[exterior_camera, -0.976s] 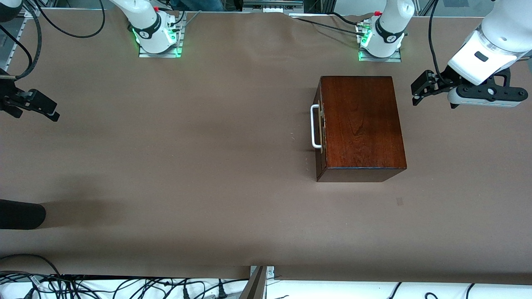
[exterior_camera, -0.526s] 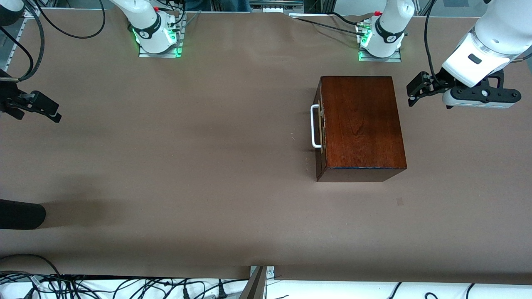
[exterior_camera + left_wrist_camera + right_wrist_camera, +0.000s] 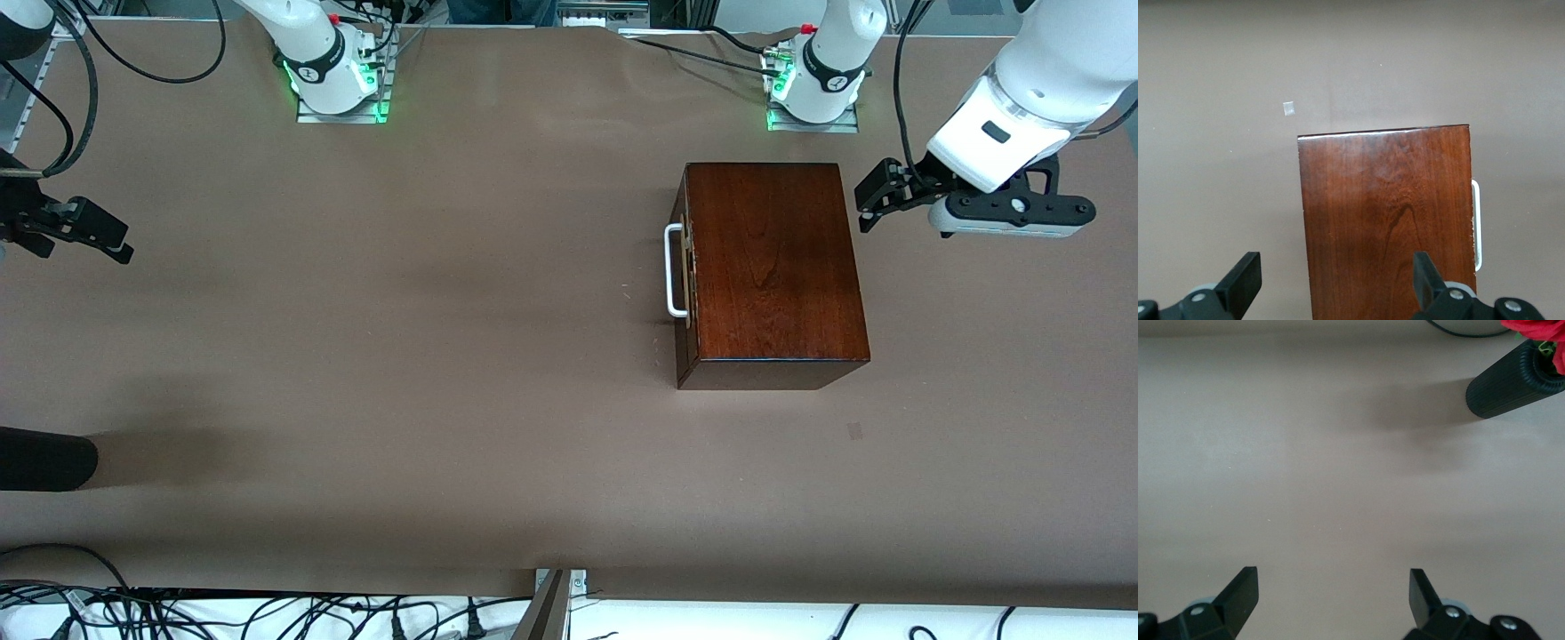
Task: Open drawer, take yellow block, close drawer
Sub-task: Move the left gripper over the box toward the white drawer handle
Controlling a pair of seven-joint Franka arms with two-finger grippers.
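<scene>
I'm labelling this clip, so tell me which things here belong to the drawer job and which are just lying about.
Job:
- drawer, shut in the wooden box
- left tool, open, beside the box
- right tool, open, waiting at its table end

Lying about:
- black ribbed vase

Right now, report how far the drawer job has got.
Done: nothing. The drawer sits shut in the box, and the yellow block is not visible. In hand: the left gripper, open and empty, hangs beside the box at its end away from the handle. The right gripper waits open. Left: open, take block, close.
</scene>
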